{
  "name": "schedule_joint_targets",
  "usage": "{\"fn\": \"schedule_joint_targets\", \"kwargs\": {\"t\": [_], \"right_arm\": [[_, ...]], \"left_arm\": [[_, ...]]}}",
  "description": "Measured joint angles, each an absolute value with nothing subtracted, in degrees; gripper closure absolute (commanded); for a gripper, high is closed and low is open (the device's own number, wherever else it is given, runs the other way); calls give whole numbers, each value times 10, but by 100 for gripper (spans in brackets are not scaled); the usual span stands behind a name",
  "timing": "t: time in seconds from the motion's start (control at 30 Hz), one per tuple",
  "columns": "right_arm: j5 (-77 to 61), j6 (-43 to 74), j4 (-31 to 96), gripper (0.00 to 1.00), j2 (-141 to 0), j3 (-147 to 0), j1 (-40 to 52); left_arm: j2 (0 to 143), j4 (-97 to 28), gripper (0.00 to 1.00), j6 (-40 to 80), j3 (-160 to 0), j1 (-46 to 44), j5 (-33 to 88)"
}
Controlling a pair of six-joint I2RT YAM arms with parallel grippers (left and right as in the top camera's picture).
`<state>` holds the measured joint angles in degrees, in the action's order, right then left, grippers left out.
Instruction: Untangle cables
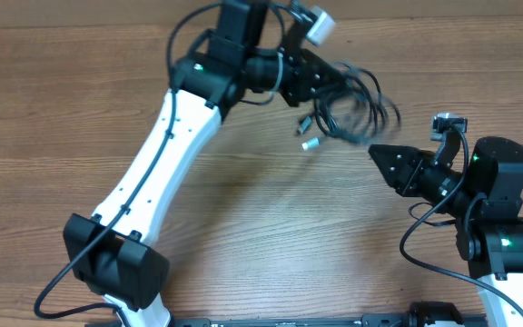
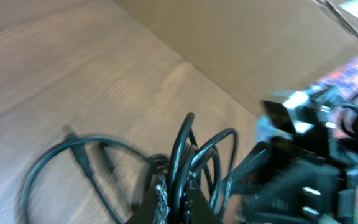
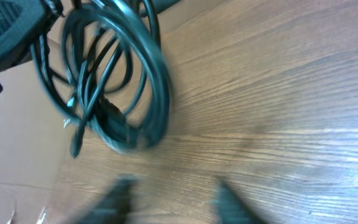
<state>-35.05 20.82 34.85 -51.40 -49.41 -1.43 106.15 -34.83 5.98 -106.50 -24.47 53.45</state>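
Observation:
A tangled bundle of thin black cables with small silver plugs hangs at the upper middle of the table. My left gripper is shut on the cables and holds the bundle up; in the left wrist view the strands run between its fingers. My right gripper is open and empty, just right of and below the bundle. In the right wrist view the cable loops hang ahead of its spread, blurred fingers.
The wooden table stretches below and to the left of the bundle. A cardboard wall stands behind the table. The right arm's body sits at the right edge.

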Motion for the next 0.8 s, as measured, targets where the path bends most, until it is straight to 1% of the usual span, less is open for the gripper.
{"fn": "schedule_joint_targets", "kwargs": {"t": [0.2,0.37,0.53,0.7,0.8], "right_arm": [[-346,170,327,30,-514,-494,-15],[-352,140,284,30,-514,-494,-15],[-376,74,255,29,-514,-494,-15],[-386,-6,257,31,-514,-494,-15],[-385,-47,267,38,-514,-494,-15]], "left_arm": [[1061,-404,96,33,-1065,-218,507],[1062,-441,96,6,-1065,-227,500],[1061,-470,96,-32,-1065,-245,494],[1061,-474,96,-65,-1065,-275,492],[1061,-474,96,-77,-1065,-288,493]]}}
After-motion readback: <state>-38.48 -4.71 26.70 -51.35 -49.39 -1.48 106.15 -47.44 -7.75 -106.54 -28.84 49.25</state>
